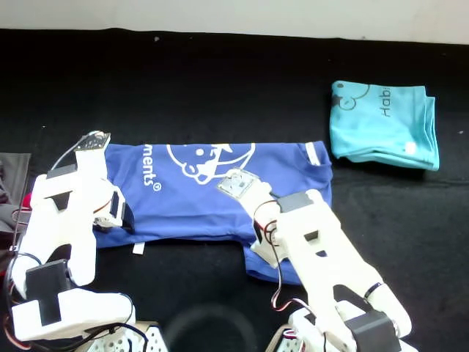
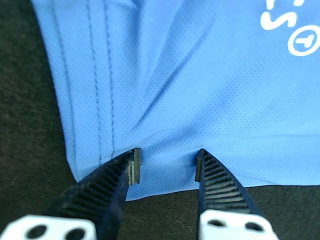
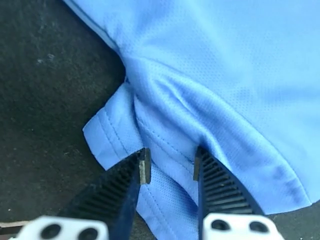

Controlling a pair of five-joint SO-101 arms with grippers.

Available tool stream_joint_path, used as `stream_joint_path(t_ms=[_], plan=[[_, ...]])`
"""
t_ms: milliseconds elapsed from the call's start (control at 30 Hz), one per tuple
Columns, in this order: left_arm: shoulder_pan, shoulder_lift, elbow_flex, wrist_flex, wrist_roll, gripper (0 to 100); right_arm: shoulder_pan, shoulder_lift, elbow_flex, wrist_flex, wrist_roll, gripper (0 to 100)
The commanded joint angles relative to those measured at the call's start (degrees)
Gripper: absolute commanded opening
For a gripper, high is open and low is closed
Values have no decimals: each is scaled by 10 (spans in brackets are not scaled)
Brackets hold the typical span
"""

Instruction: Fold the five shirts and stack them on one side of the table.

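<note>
Blue shirt (image 1: 212, 194) folded in half lengthwise on the black surface (image 1: 220, 81), in the middle, just ahead of the left arm (image 1: 62, 220) and the right arm (image 1: 322, 242). Royal blue, fine mesh knit, white cartoon print and white lettering across the chest, a small white patch near the right-hand end. One short sleeve sticking out from the near edge, beside the right arm. Double row of dark stitching along the hem at the left-hand end.

Teal shirt (image 1: 385, 125) folded into a neat rectangle at the far right of the surface, well apart from the blue one. Dark print on top, partly cut by the fold.

Counted: two shirts plainly in sight, one folded in half, one folded into a rectangle. At the left edge, a scrap of grey and red cloth (image 1: 11, 187), too cut off to tell what or how many.

Two arms, two pincers. Left pincer (image 2: 166, 165) spread apart, tips down at the blue fabric close to the hem corner, a lightly creased stretch of cloth between the jaws, nothing clamped. Right pincer (image 3: 171, 164) likewise parted, tips at the sleeve, straddling a raised ridge of seam near the armpit, not closed on it.
</note>
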State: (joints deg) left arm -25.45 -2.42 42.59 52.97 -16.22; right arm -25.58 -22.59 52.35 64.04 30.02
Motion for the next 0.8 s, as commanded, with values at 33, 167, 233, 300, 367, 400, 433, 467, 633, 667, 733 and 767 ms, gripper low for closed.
stream_joint_path(t_ms=[33,167,233,300,367,400,433,467,633,667,733,767], plan=[[1,1,2,-20,4,192,-4,-18,-43,29,-42,145],[1,1,2,-20,4,192,-42,-18,-56,59,-46,145],[1,1,2,-20,4,192,-55,-11,-52,57,-46,145],[1,1,2,-20,4,192,-62,-10,-36,39,-46,145],[1,1,2,-20,4,192,-62,-10,-10,13,-45,145],[1,1,2,-20,4,192,-60,-10,6,-4,-44,145],[1,1,2,-20,4,192,-60,-10,22,-21,-44,145],[1,1,2,-20,4,192,-60,-10,39,-39,-43,145],[1,1,2,-20,4,192,-54,-10,85,-102,-45,145],[1,1,2,-20,4,192,-50,-10,85,-107,-45,145],[1,1,2,-20,4,192,-34,-10,84,-109,-45,135],[1,1,2,-20,4,192,-28,-11,83,-110,-45,113]])
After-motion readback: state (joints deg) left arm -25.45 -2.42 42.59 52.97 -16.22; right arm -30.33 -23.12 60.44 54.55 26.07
